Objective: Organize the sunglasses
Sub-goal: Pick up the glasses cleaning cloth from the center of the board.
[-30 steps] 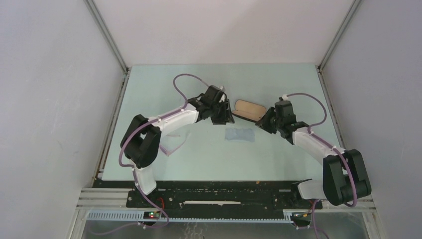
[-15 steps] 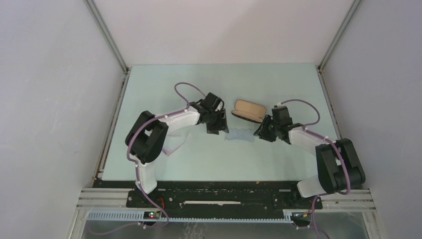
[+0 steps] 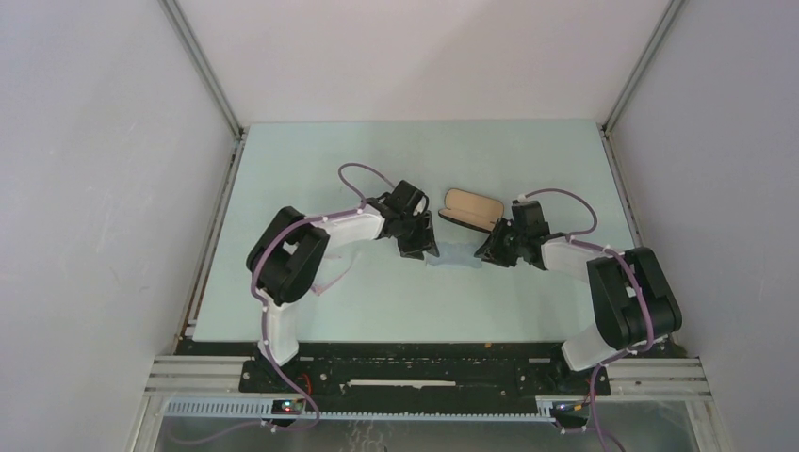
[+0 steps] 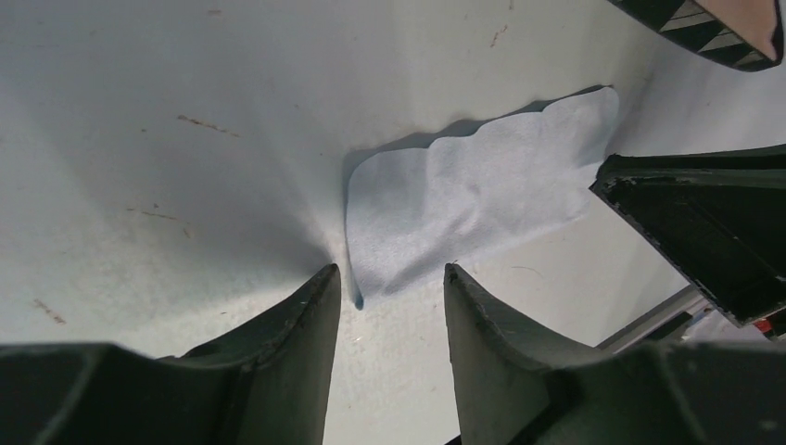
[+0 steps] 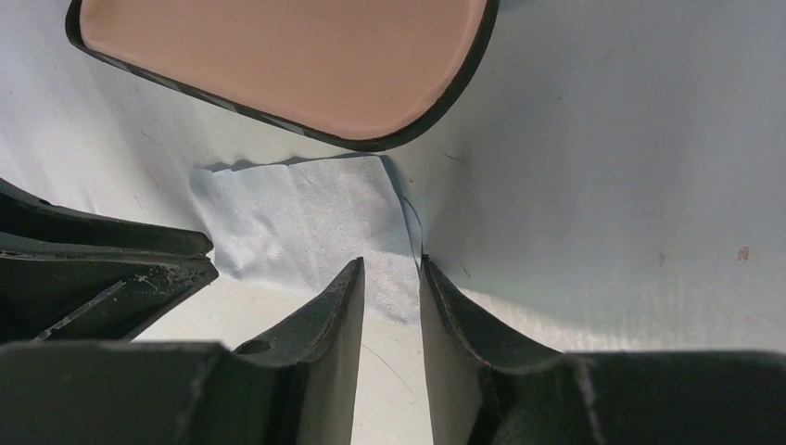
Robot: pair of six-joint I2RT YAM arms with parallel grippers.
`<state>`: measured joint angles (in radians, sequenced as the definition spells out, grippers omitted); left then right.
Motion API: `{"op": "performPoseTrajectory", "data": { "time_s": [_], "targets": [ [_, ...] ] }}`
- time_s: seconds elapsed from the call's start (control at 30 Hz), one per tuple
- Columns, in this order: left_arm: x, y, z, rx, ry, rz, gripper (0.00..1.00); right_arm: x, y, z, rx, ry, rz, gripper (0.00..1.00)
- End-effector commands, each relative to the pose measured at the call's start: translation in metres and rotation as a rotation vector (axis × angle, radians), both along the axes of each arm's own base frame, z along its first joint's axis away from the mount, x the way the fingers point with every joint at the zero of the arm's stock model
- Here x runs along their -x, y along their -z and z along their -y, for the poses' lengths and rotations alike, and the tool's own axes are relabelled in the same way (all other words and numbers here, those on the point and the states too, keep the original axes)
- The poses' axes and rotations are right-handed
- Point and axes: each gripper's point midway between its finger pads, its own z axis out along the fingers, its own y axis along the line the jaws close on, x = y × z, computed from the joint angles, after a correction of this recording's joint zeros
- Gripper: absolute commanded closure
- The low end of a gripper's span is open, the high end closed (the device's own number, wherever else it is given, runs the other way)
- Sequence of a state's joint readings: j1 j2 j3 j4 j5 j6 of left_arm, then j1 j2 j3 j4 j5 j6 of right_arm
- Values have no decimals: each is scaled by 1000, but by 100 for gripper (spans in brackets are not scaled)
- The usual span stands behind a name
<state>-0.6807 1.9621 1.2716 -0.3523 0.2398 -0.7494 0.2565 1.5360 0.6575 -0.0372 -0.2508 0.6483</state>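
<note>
Sunglasses (image 3: 328,276) lay centre-left on the surface (image 3: 377,151), partly hidden beneath the left arm; thin pinkish frame, lenses indistinct. Left end effector (image 4: 389,273) stood moderately parted and right end effector (image 5: 391,264) narrowly parted, each straddling the blue cloth (image 4: 473,209) and gripping nothing.

A light blue cloth (image 3: 454,256) lies rumpled — just beside the open tan-lined case (image 3: 468,208).

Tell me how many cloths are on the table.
1. The cloth lies between the left gripper and the right gripper, just on the near side of the case. Others may be hidden.
</note>
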Motion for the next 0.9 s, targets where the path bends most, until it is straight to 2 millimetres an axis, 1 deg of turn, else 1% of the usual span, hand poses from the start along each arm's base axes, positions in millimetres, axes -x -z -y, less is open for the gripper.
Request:
{"op": "performPoseTrajectory", "data": {
  "time_s": [0.0,0.1,0.27,0.47,0.6,0.67,0.8,0.87],
  "targets": [
    [12,19,2,-4,-8,-46,50,8,16,5,44,-26,-43,64],
    [12,21,5,-2,-4,-50,52,8,19,6,51,-26,-48,69],
    [9,24,8,-3,-1,-50,56,9,21,4,43,-34,-53,71],
    [7,26,8,-7,4,-47,64,9,21,5,52,-37,-50,68],
    [5,24,8,-22,8,-28,69,8,21,9,79,-42,-42,69],
    [4,24,7,-34,13,-26,70,9,23,11,115,-55,-49,68],
    [5,24,10,-37,27,-22,71,9,24,7,173,-80,-49,66],
    [5,24,11,-36,27,-21,74,9,25,5,196,-86,-49,66]
  ]
}}
